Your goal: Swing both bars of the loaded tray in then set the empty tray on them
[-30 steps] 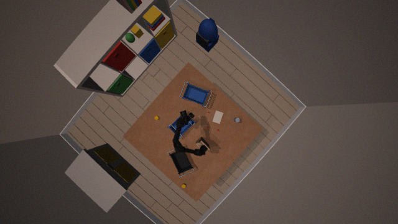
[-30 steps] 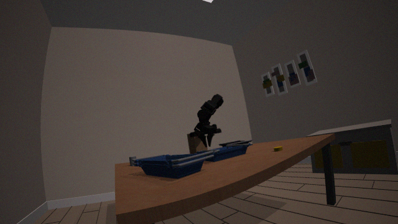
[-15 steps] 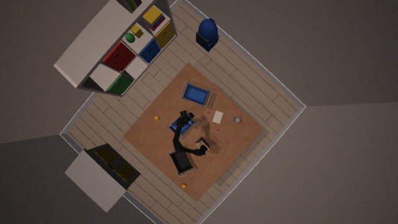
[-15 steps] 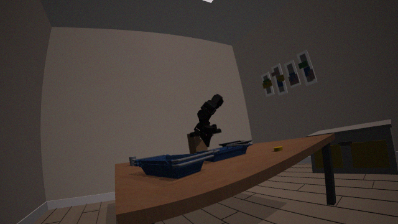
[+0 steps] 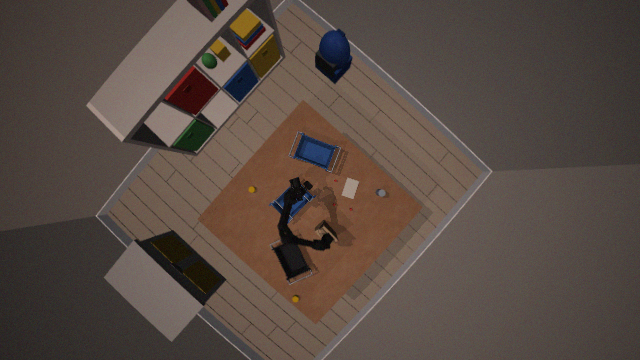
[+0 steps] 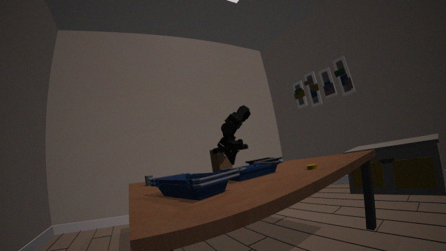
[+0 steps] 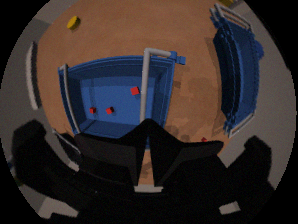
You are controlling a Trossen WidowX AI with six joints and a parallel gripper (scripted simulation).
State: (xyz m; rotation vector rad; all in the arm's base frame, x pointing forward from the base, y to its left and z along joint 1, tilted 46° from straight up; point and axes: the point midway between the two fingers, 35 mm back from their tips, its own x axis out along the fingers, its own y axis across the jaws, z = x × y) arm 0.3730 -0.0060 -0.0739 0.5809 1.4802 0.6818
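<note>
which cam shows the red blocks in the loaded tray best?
Wrist: three red blocks lie plainly on the floor of the loaded tray, beneath the gripper. From the top the arm covers that tray's inside; the exterior view shows only its outer wall.

A matte black, jointed arm (image 5: 286, 222) of blocky segments rises from a tan block-shaped base (image 5: 291, 261). Its black gripper (image 7: 148, 163) shows broad angular housings with small pale rectangular patches along the lower edge.

Gray walls (image 6: 153, 115) standing around a wood floor (image 6: 348, 223), four pictures (image 6: 324, 84) hanging up, a white shelf (image 5: 150, 65) holding bright boxes, light staying dim
</note>
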